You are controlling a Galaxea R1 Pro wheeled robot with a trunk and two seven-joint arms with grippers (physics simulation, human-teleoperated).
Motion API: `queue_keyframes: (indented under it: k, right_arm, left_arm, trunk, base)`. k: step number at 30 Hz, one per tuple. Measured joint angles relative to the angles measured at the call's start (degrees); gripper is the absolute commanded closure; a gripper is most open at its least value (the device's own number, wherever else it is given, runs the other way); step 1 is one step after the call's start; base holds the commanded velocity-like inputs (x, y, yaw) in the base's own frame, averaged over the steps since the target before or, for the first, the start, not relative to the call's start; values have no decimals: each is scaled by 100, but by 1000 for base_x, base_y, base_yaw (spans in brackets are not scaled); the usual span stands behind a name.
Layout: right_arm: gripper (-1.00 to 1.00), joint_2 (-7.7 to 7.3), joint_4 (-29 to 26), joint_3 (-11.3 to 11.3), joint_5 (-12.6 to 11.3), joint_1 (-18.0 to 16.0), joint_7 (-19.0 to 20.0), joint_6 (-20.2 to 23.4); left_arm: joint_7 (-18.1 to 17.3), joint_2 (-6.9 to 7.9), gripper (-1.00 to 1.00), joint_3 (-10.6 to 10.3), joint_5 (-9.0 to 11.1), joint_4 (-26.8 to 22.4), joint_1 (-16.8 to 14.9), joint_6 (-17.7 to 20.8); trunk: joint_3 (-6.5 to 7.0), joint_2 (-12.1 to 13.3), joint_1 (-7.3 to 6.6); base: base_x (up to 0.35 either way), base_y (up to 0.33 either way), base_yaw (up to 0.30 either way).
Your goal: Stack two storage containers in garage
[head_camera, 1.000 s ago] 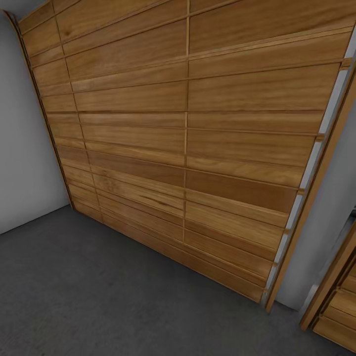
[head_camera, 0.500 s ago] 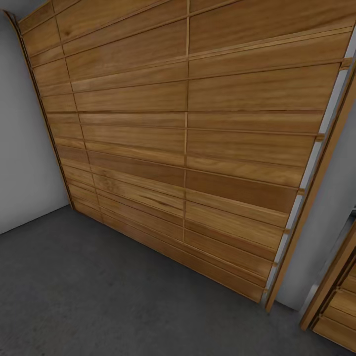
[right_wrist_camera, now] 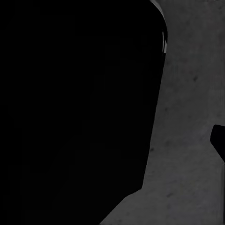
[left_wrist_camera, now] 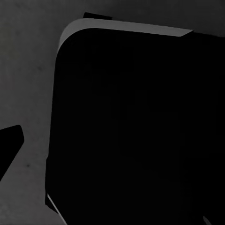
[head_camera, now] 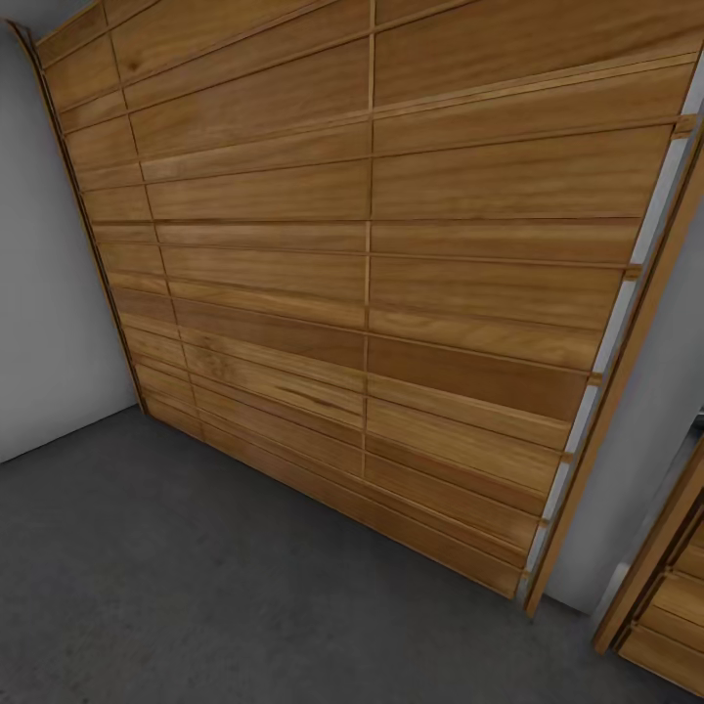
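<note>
Facing the wood-slat door [head_camera: 372, 274] in the garage.
The floor [head_camera: 196, 587] at 6 o'clock should be surveyed before anything is set down; neither pincer's opening can be told.

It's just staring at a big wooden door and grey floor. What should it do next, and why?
Probably turn the base away and head off to look for the storage containers. The head view faces the wood-slat door, a white wall and dark grey concrete floor, so this looks like the garage, with no red-orange bin in front. The wrist views show dark shapes over that floor.
</note>
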Motion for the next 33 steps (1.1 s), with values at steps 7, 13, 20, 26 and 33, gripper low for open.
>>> queue_keyframes:
  k: [7, 13, 20, 26, 33]
  right_arm:
    - [-100, -4, 0, 70, -1, 0, -13, -11]
    - [-100, -2, -2, 64, -7, 0, -28, -55]
    - [-100, 34, 14, 51, -32, 0, -32, -696]
    - [-100, 35, 22, 40, -83, 0, -37, -987]
    - [-100, 35, 30, 35, -92, 0, -38, -1026]
  left_arm:
    - [0, 1, -100, -4, 0, -3, 0, -4]
    - [7, 80, -100, -38, -54, -23, 0, -7]
    - [8, 109, -100, -41, -55, -18, 0, -7]
    - [8, 109, -100, -42, -52, -18, 0, -7]
    - [8, 116, -100, -43, -55, -18, 0, -7]
  trunk:
    - [0, 0, 0]
    - [0, 0, 0]
    - [0, 0, 0]
    - [0, 0, 0]
    - [0, 0, 0]
  base:
    - [0, 0, 118]
    - [0, 0, 265]
    - [0, 0, 277]
    - [0, 0, 278]
    - [0, 0, 279]
